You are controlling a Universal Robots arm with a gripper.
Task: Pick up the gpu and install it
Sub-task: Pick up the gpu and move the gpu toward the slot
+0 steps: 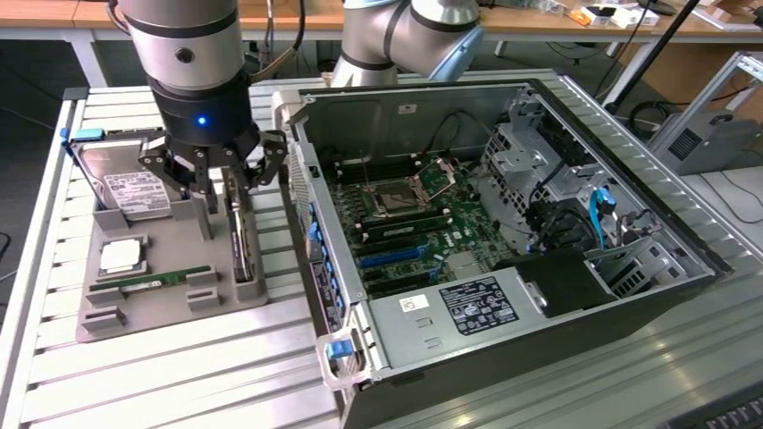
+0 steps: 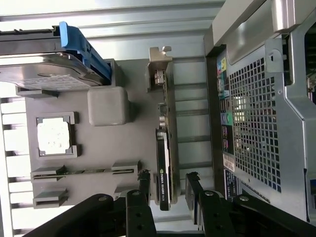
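The gpu (image 1: 243, 243) is a thin black card standing on edge in a slot of the grey parts tray (image 1: 161, 308), its silver end bracket (image 2: 160, 64) at one end. My gripper (image 1: 230, 192) hangs just above it with the jaws open. In the wrist view the gripper (image 2: 168, 177) has one black fingertip (image 2: 144, 176) on each side of the gpu (image 2: 164, 148), with a gap left on both sides. Nothing is held.
The tray also carries a silver hard drive (image 1: 125, 179) in a blue carrier (image 2: 79, 44), a processor chip (image 1: 123, 256) and a green memory stick (image 1: 155, 284). The open computer case (image 1: 620, 304) stands close at the exterior view's right, its motherboard (image 1: 412, 223) exposed.
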